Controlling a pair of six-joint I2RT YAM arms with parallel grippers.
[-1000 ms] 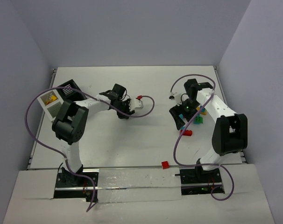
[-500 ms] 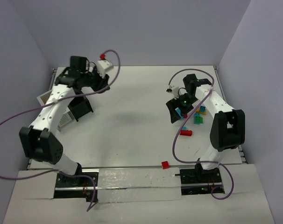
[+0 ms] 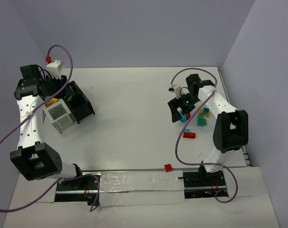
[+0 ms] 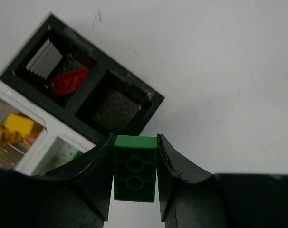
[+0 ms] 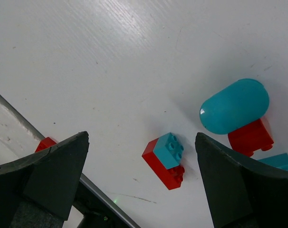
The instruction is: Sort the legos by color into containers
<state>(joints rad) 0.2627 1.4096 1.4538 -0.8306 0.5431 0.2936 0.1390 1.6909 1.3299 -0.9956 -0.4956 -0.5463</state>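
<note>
Left gripper (image 4: 135, 140) pinches a green brick (image 4: 135, 172) upright between its fingers, just off the corner of the black bin (image 4: 94, 83), one cell of which holds a red brick (image 4: 70, 80). White bins (image 4: 49, 132) (a yellow piece (image 4: 15, 124) inside) are cut off at the frame's left edge. Right gripper (image 5: 141, 137) hangs spread above a red-teal brick (image 5: 165, 159). Beside it, a teal capsule (image 5: 234, 105) partly hides a second red brick (image 5: 251, 137). Open table (image 3: 129, 109) separates the two groups.

Probably a lab test cell: bare white table (image 3: 134, 123), plain lilac walls (image 3: 134, 28) all round.
</note>
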